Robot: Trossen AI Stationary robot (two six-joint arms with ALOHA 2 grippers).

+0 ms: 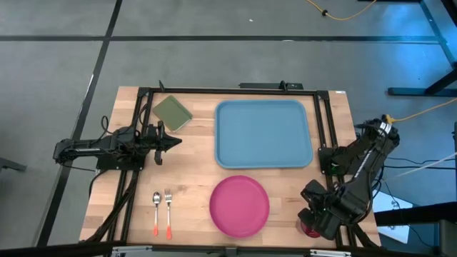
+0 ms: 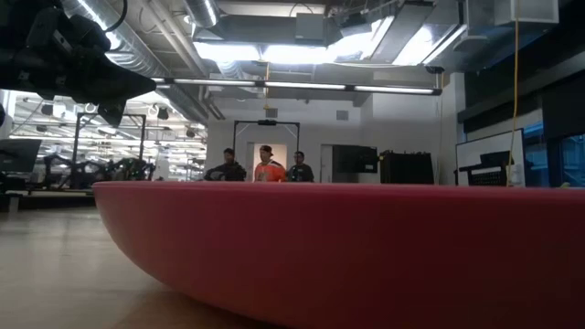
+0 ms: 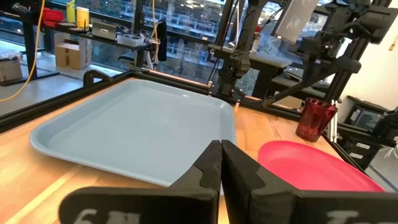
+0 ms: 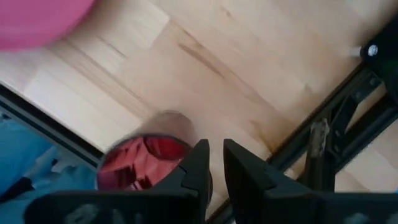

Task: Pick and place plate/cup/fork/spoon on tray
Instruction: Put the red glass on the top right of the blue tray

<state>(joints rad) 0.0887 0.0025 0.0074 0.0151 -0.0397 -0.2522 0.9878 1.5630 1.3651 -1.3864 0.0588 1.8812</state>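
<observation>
The light blue tray (image 1: 264, 133) lies at the table's far middle. The pink plate (image 1: 239, 206) lies flat in front of it and fills the low view (image 2: 347, 247). The spoon (image 1: 156, 211) and fork (image 1: 168, 211) lie side by side at the near left. The magenta cup (image 4: 144, 162) stands upright at the near right corner, mostly hidden under the right arm in the high view (image 1: 310, 229). My right gripper (image 4: 216, 158) hovers above the cup's rim, its fingers a narrow gap apart. My left gripper (image 3: 221, 158) is shut and empty, left of the tray.
An olive-green square pad (image 1: 172, 112) lies at the far left, next to the tray. A black metal frame (image 1: 325, 121) runs along the table's far and side edges. Bare wood lies between the plate and the cutlery. People stand far off in the room (image 2: 265, 169).
</observation>
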